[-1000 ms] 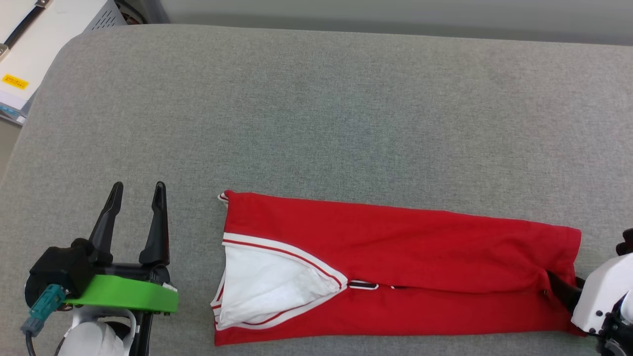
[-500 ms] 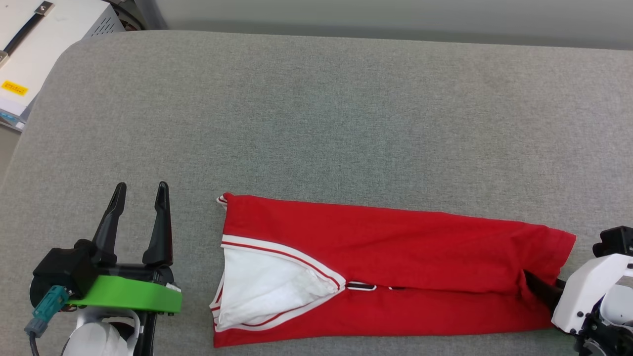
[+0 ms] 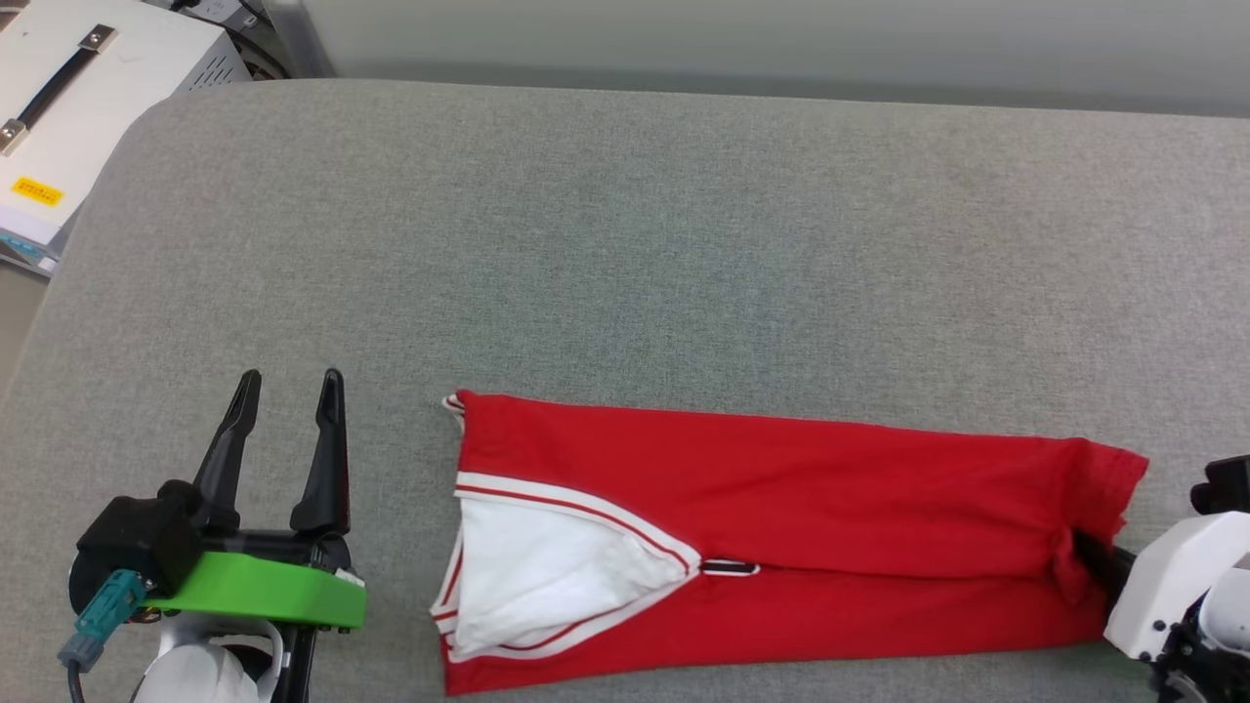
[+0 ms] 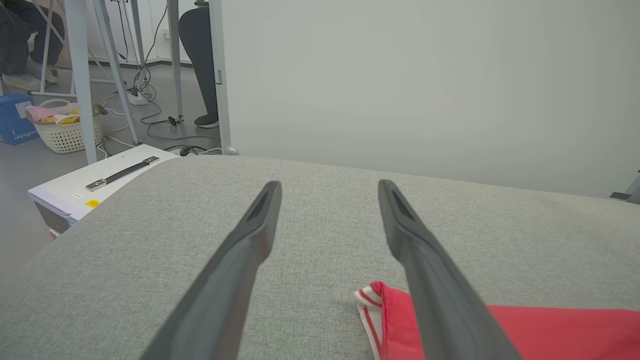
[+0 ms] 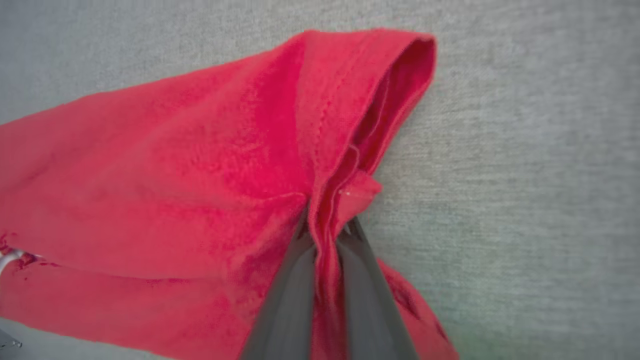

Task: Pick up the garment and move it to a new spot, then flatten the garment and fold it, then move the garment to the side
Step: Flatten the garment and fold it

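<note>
- The garment lies folded into a long red strip near the front edge of the grey cushioned surface, with its white lining showing at the left end.
- The right gripper pinches the bunched hem at the right end between closed fingers.
- The left gripper sits near the left end, fingers spread apart, clear of the cloth.

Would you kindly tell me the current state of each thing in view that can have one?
garment: folded into a long strip, lying on the grey cushion, one end bunched.
left gripper: open, empty, apart from the garment.
right gripper: shut on the garment's bunched end.
white case: handle lying flat.
</note>
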